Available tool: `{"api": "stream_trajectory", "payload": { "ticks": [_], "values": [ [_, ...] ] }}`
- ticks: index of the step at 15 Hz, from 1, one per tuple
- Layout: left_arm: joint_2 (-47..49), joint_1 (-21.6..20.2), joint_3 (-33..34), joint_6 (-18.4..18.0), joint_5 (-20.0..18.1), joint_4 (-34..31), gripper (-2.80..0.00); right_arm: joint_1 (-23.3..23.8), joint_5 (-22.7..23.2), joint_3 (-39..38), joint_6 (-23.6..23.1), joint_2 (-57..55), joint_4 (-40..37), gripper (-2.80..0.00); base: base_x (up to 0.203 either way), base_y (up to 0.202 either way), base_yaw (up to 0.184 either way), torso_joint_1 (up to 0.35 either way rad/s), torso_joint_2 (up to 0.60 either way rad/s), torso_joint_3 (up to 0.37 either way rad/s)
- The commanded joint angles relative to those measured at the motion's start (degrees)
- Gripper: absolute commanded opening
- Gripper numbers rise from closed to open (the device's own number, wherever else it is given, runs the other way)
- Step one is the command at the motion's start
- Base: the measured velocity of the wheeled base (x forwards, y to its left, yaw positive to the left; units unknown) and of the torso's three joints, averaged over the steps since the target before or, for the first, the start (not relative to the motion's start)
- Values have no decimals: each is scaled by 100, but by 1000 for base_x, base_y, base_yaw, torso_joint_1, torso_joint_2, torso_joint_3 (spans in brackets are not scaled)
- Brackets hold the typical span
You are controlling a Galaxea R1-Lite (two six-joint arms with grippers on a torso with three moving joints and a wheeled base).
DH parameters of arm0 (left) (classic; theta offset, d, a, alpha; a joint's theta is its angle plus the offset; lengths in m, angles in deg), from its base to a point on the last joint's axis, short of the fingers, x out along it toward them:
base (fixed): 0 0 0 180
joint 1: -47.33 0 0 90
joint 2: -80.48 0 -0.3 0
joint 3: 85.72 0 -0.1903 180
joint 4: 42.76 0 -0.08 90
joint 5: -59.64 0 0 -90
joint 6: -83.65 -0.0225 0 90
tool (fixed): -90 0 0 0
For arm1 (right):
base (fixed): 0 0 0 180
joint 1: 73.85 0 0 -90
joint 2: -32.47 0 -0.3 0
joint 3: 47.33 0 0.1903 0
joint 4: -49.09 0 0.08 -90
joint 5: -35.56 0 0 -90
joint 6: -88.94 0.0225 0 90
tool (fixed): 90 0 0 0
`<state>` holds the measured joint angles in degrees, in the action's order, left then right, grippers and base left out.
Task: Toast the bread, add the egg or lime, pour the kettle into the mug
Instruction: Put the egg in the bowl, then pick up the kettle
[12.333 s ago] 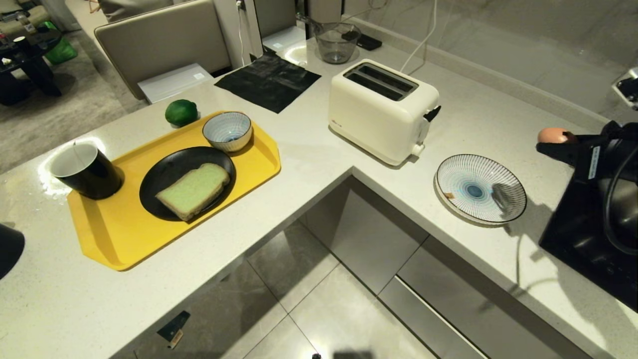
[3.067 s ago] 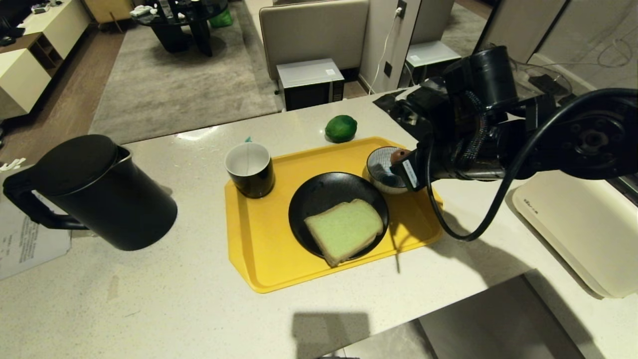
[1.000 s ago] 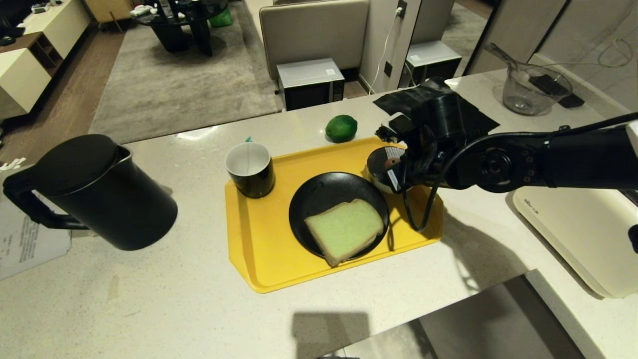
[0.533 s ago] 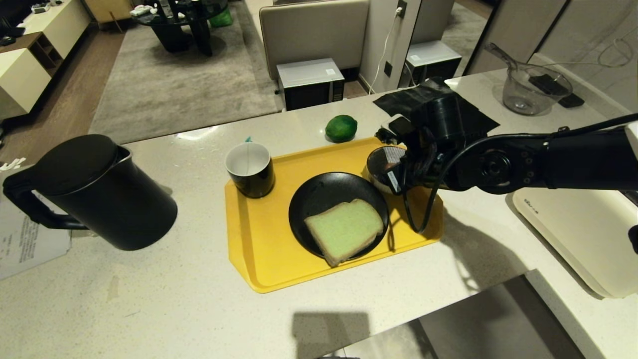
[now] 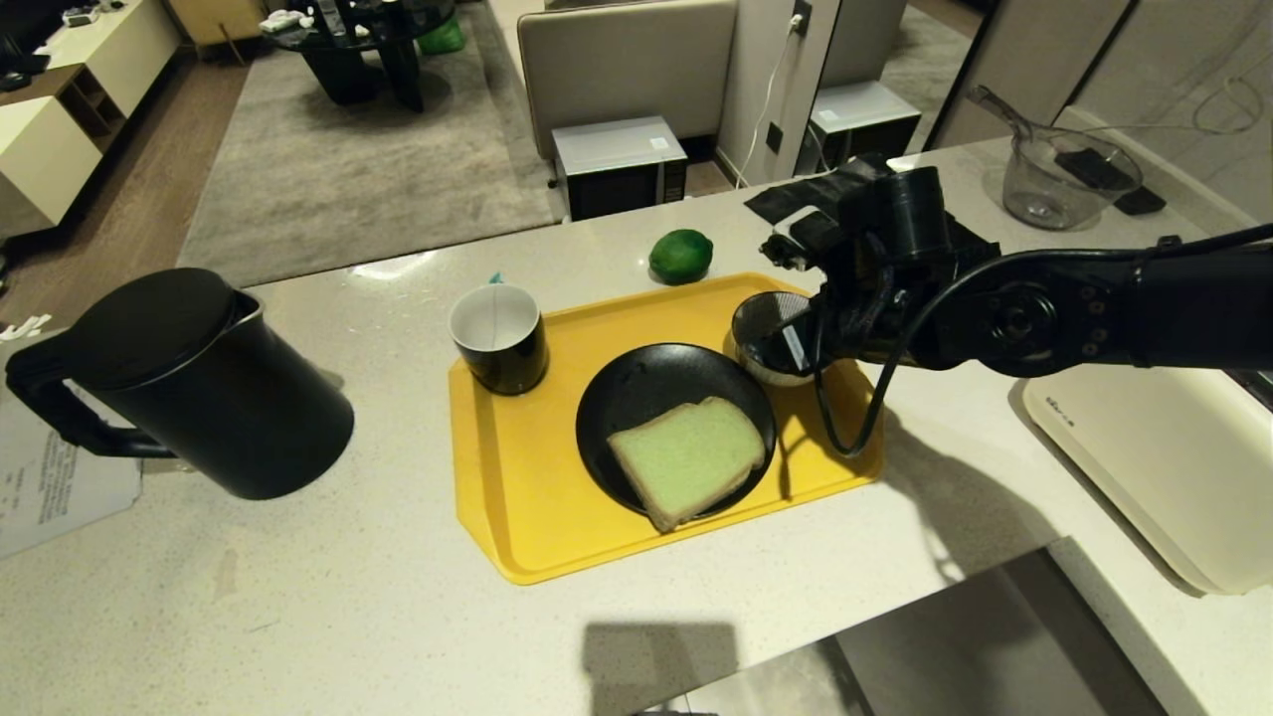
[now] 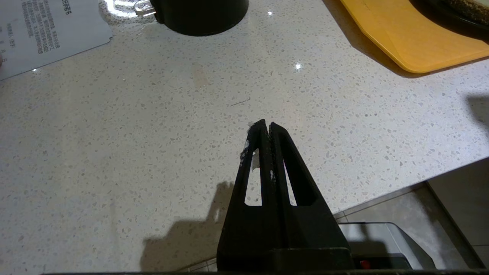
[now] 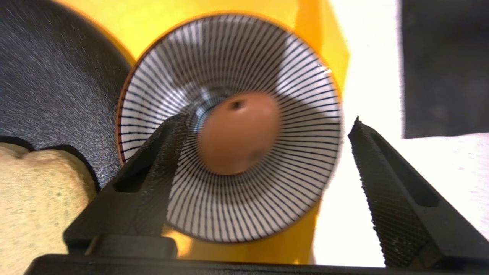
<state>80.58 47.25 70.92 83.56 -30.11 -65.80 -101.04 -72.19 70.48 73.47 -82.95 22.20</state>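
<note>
egg dropped into the striped bowl

right gripper (image 7: pixel 263 152) gapes wide and empty over the egg (image 7: pixel 237 133), centre frame in the striped bowl (image 7: pixel 267 61); best lifted straight up, clear of the rim.

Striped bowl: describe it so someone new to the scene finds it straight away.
Start at the yellow tray on the pale counter. The striped bowl sits in its far right corner, beside the black plate with the bread. It alone has blue-and-white radial stripes, and an egg lies inside, under the open right gripper.
</note>
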Motion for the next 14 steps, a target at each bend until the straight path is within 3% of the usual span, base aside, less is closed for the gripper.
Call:
{"api": "stream_trajectory", "payload": {
  "ticks": [1, 6, 7, 14],
  "values": [
    [-1, -1, 0, 1, 2, 2, -280, 2, -1, -15, 99, 293, -2, 0, 0, 0, 0, 0, 0, 0],
    [-1, -1, 0, 1, 2, 2, -280, -5, 17, -356, 262, 1020, 233, 0, 0, 0, 0, 0, 0, 0],
    [-1, -1, 0, 1, 2, 2, -280, -3, 48, -600, 258, 1238, 438, -280, 0, 0, 0, 0, 0, 0],
    [-1, -1, 0, 1, 2, 2, -280, 13, 90, -1962, 251, 2879, 770, -280, 0, 0, 0, 0, 0, 0]
  ]
}}
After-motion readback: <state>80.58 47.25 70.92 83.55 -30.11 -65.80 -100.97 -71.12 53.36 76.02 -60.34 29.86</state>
